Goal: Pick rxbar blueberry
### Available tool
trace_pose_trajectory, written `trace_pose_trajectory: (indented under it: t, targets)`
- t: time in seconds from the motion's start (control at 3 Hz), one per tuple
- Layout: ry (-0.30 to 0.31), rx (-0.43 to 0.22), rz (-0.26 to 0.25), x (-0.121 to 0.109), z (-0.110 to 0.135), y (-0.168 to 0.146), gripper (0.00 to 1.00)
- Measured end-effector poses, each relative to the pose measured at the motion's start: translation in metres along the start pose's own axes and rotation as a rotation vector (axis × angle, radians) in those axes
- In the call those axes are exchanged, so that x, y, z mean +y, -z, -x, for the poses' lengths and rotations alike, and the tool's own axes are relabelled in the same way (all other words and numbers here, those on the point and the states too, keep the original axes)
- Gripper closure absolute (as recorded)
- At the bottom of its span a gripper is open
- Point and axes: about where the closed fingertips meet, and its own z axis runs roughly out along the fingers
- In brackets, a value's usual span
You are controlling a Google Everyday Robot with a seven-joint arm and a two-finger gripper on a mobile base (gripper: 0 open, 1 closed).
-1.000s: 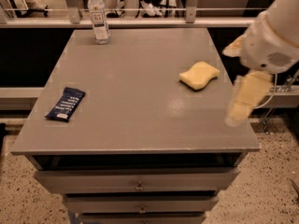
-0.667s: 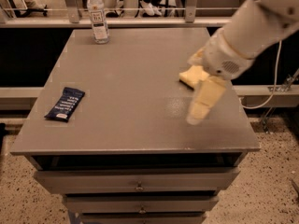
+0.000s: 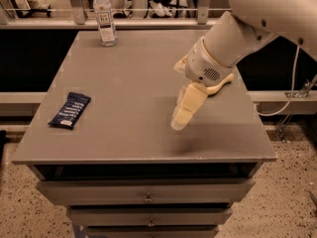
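Grey bench, flat top, with drawers stacked beneath its near edge; speckled floor around it and a metal rail behind the far edge. Bottle: clear, upright, near the far-left corner. Rxbar: dark blue wrapper with white print, lying flat close to the left edge, toward the near-left corner, touching nothing else. Sponge: yellow, near the right edge, mostly hidden by the arm. Gripper: pale, pointing down over the bench right of centre, toward the near edge, well apart from the rxbar; spread wide open. Cable: hanging off the right side.
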Motion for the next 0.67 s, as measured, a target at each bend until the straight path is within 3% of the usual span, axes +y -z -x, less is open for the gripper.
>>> trace_pose_trajectory:
  t: [0.33,0.67]
  targets:
    - [0.005,-0.015,-0.005,-0.001,0.004,-0.001,0.00]
    - [0.041,-0.113,-0.036,-0.021,0.043,-0.018,0.00]
